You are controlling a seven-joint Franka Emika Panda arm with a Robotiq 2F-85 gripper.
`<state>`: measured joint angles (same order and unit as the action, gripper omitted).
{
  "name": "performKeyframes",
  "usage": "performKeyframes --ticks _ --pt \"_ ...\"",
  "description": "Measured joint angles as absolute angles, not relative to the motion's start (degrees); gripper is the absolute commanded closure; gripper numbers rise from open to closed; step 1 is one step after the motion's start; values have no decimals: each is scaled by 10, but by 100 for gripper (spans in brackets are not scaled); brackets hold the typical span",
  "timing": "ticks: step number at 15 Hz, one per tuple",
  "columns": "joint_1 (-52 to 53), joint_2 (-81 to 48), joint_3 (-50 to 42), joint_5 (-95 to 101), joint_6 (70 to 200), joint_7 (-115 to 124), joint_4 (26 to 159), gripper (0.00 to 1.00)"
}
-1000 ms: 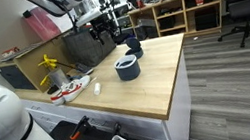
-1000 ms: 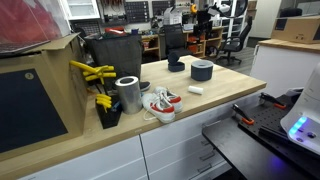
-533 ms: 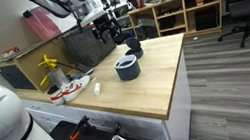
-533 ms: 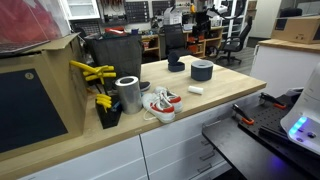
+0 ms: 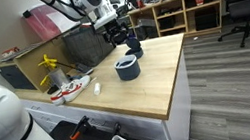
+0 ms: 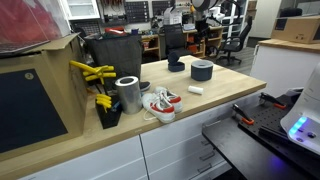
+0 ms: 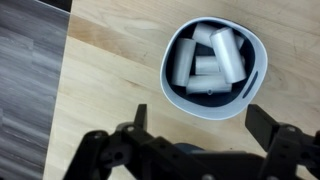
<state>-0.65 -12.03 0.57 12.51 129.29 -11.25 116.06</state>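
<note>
From straight above in the wrist view, a round bowl (image 7: 215, 62) with a pale rim and dark inside holds several white cylinders (image 7: 207, 58). My gripper (image 7: 200, 125) hangs above it, open, its two dark fingers (image 7: 140, 118) spread wide with nothing between them. In both exterior views the bowl (image 5: 133, 48) (image 6: 176, 66) sits at the far end of the wooden table (image 5: 149, 91), with the gripper (image 5: 119, 28) a little above it. A dark round container (image 5: 127, 70) (image 6: 202, 70) stands just beside the bowl.
A pair of white and red shoes (image 6: 160, 103) lies near a metal can (image 6: 128, 93), with yellow tools (image 6: 95, 72) and a black crate (image 6: 115, 55) behind. A small white piece (image 6: 196, 90) lies on the tabletop. An office chair (image 5: 246, 0) stands on the floor beyond.
The jaws have spread a little wider. The arm has shifted slightly toward the bowl. Nothing on the table has moved.
</note>
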Motion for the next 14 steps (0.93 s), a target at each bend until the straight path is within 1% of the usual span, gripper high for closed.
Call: performKeyframes --ticks 8,14 --pt "-18 -195 4 122 1233 -154 1113 0" --pt "-21 -236 8 118 1232 -177 1081 0"
